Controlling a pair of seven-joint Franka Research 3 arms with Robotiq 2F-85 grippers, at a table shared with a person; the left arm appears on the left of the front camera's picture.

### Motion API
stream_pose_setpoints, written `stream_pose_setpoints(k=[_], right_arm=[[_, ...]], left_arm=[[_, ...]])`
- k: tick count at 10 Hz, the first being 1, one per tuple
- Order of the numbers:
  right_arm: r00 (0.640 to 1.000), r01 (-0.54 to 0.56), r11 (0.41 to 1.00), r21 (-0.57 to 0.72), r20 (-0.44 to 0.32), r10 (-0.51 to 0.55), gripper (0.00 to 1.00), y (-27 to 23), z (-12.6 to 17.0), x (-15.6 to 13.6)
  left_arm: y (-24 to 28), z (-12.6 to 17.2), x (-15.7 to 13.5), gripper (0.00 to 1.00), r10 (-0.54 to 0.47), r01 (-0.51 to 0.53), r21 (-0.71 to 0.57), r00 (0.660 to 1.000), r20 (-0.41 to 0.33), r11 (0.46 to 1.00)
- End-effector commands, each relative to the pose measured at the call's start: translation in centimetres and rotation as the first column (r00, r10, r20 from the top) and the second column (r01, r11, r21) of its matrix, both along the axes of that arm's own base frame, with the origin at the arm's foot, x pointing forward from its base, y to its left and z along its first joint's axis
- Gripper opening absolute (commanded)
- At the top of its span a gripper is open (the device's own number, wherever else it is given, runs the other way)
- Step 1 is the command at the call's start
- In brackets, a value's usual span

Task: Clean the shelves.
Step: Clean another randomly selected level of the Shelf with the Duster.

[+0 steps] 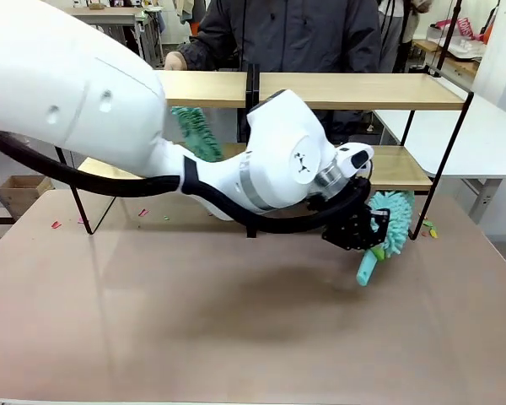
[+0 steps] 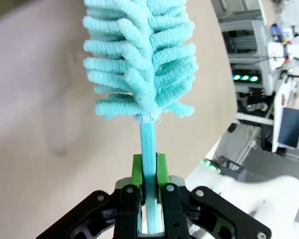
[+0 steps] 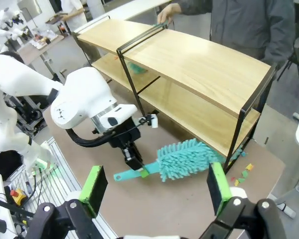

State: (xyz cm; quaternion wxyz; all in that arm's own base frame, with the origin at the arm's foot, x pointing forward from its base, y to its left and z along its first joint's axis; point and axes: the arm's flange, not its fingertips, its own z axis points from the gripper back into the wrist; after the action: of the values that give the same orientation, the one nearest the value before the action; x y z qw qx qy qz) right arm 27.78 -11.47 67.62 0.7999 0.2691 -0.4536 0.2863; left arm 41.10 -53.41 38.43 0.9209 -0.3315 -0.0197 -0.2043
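Note:
The shelves [image 1: 363,89] [image 3: 204,74], a two-tier rack of light wood boards on a thin black frame, stand across the far half of the table. My left gripper [image 1: 371,240] [image 2: 148,172] [image 3: 134,160] is shut on the teal handle of a fluffy teal duster [image 1: 394,221] [image 2: 139,59] [image 3: 184,158]. The duster's head lies low at the rack's right end, by the lower board's front edge. My right gripper [image 3: 156,188] hovers high above the table, open, with nothing between its green pads [image 3: 94,185].
A second teal duster [image 1: 194,131] [image 3: 135,68] rests at the lower board left of the black centre divider. A person stands behind the rack with a hand [image 1: 175,59] at the top board's back edge, just left of the centre divider. Small coloured scraps [image 1: 428,228] [image 3: 241,172] lie on the table [image 1: 236,337].

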Motion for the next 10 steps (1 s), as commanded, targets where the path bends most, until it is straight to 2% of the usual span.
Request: stream_pose_setpoints(k=[1,2,3,5,7,9,10], right_arm=[[1.0,-0.004,1.0,0.0,-0.001,0.004,1.0,0.1,0.2,-0.1],[1.0,-0.004,1.0,0.0,-0.001,0.004,1.0,0.1,0.2,-0.1],[1.0,-0.004,1.0,0.0,-0.001,0.004,1.0,0.1,0.2,-0.1],[1.0,-0.004,1.0,0.0,-0.001,0.004,1.0,0.1,0.2,-0.1],[1.0,-0.004,1.0,0.0,-0.001,0.004,1.0,0.1,0.2,-0.1],[1.0,-0.004,1.0,0.0,-0.001,0.004,1.0,0.1,0.2,-0.1],[1.0,-0.004,1.0,0.0,-0.001,0.004,1.0,0.1,0.2,-0.1]], left_arm=[[6.0,0.8,-4.0,0.13,-0.106,0.106,0.003,0.991,-0.079,0.994],[8.5,1.0,-5.5,0.13,-0.145,0.149,0.024,0.983,-0.116,0.989],[11.2,2.0,-7.4,0.13,-0.191,0.194,0.006,0.974,-0.123,0.981],[17.6,3.6,-10.9,0.13,-0.203,0.205,0.009,0.973,-0.111,0.979],[24.0,4.8,-13.9,0.13,-0.289,0.292,-0.004,0.945,-0.153,0.956],[30.5,6.5,-16.3,0.13,-0.322,0.319,-0.046,0.931,-0.171,0.947],[33.5,7.3,-17.5,0.13,-0.385,0.379,-0.073,0.905,-0.182,0.923]])
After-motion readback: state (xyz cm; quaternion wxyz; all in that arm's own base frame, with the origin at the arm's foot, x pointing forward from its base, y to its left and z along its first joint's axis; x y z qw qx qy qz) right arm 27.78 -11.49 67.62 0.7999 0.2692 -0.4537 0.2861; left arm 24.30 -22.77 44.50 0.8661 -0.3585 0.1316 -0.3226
